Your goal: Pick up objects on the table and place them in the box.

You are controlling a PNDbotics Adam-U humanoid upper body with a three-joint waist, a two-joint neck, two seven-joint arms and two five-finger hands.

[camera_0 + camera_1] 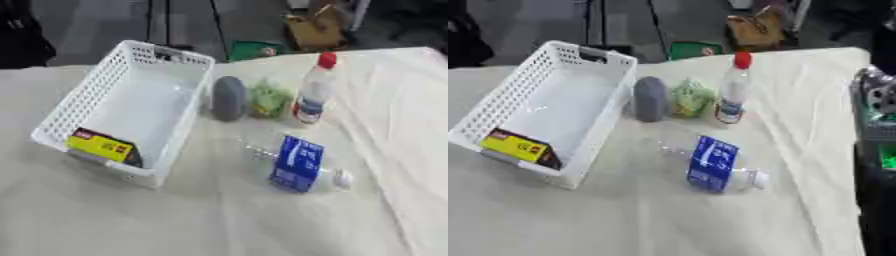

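A white lattice box (96,87) stands at the left of the cloth-covered table, with a yellow and black pack (103,146) lying at its near end. Right of the box a grey oval object (229,98) stands next to a green crumpled thing (269,98). Beside those, a clear bottle with a red cap (315,92) stands upright. Nearer to me a clear bottle with a blue label (297,165) lies on its side, cap pointing right. Part of my arm shows at the right edge of the right eye view.
The table carries a pale cloth (219,220) with creases on the right. A black and silver part of my arm shows at the right edge, beyond the cloth. Past the far edge are a green item (254,49) and a brown box (315,27) on the floor.
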